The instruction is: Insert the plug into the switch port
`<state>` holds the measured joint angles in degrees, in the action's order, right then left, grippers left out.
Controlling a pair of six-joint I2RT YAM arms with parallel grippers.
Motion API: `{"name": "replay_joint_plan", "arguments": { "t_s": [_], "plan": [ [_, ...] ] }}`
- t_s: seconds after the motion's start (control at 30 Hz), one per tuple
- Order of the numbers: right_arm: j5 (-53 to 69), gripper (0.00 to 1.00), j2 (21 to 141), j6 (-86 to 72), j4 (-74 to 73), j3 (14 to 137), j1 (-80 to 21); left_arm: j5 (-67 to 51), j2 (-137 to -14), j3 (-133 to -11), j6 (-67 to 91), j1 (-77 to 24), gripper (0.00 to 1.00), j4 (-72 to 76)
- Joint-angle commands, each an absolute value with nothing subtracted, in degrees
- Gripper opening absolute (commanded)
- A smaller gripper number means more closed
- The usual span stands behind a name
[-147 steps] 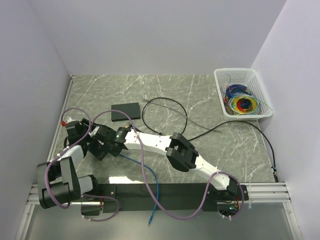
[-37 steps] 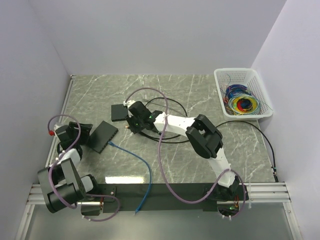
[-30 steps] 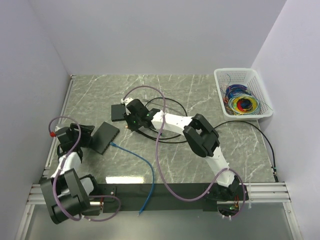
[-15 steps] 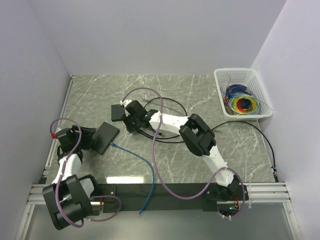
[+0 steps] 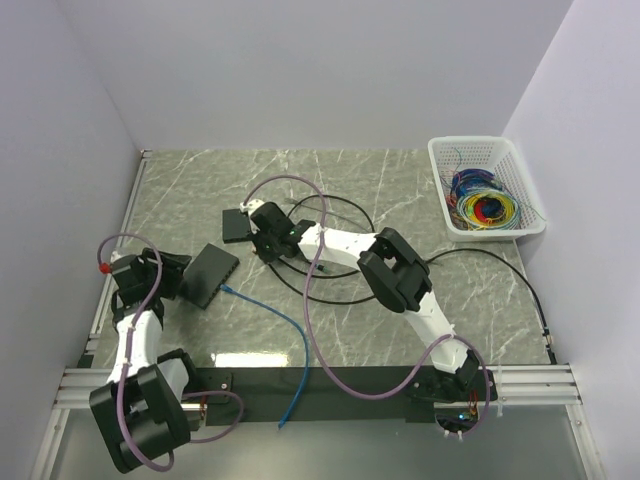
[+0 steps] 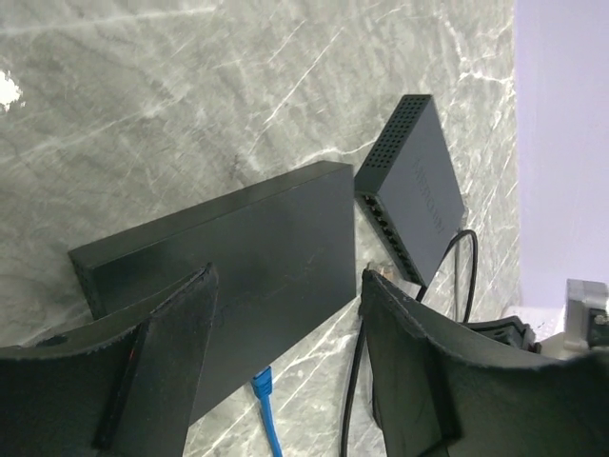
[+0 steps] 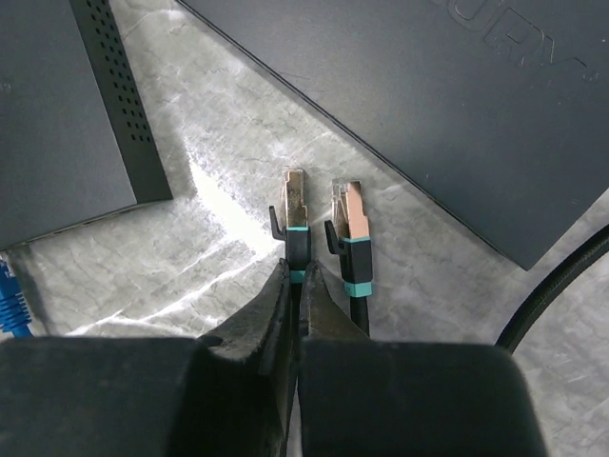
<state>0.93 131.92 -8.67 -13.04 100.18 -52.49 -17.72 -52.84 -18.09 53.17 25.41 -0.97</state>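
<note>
Two black switches lie on the marble table. The near switch (image 5: 210, 275) (image 6: 238, 248) sits under my open left gripper (image 5: 160, 275) (image 6: 285, 276), whose fingers straddle its end; the right finger stands clear of its edge. The back switch (image 5: 237, 225) (image 6: 414, 190) shows a row of ports along one side. My right gripper (image 5: 262, 238) (image 7: 298, 271) is shut on the black cable just behind a teal-banded plug (image 7: 295, 214). That plug points at the gap between the two switches. A second, like plug (image 7: 350, 224) lies right beside it.
A blue cable's plug (image 5: 225, 290) (image 6: 265, 386) lies by the near switch, and its cord runs to the front edge. Black cable loops (image 5: 330, 215) spread behind the right arm. A white basket (image 5: 485, 185) of coloured wires stands at the back right. Walls close three sides.
My right gripper's jaws have shut on the plug's cable beside the back switch. The left arm's elbow has swung back from the table, while its gripper stays over the near switch.
</note>
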Motion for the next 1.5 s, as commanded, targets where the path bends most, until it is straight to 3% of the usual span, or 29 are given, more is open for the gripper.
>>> {"name": "replay_joint_plan", "arguments": {
  "t_s": [0.0,0.13,0.33,0.57,0.67,0.97,1.47],
  "plan": [
    [0.4,0.00,130.2,-8.2,-13.5,97.9,-53.0,-16.4,-50.4,-22.1,50.6,25.3,0.68,-3.5],
    [4.8,0.00,124.1,-9.0,-10.6,94.2,-52.7,-18.5,-48.2,-24.3,50.1,25.3,0.68,-3.4],
    [17.6,0.00,114.4,-13.5,-5.8,88.9,-50.7,-32.1,-48.2,-24.3,51.3,25.4,0.66,6.7],
    [41.8,0.00,108.8,-31.4,11.1,80.2,-43.7,-51.3,-49.8,-17.2,65.7,24.9,0.64,38.2],
    [45.8,0.00,108.9,-35.7,16.9,79.2,-43.2,-52.2,-50.4,-16.9,69.4,22.9,0.63,45.3],
    [51.5,0.00,110.5,-48.3,31.6,77.0,-43.2,-49.2,-52.2,-20.9,64.3,14.6,0.64,39.6],
    [53.5,0.00,113.0,-56.0,40.5,75.2,-43.7,-47.1,-55.1,-21.4,63.0,9.1,0.60,40.3]
  ]
}}
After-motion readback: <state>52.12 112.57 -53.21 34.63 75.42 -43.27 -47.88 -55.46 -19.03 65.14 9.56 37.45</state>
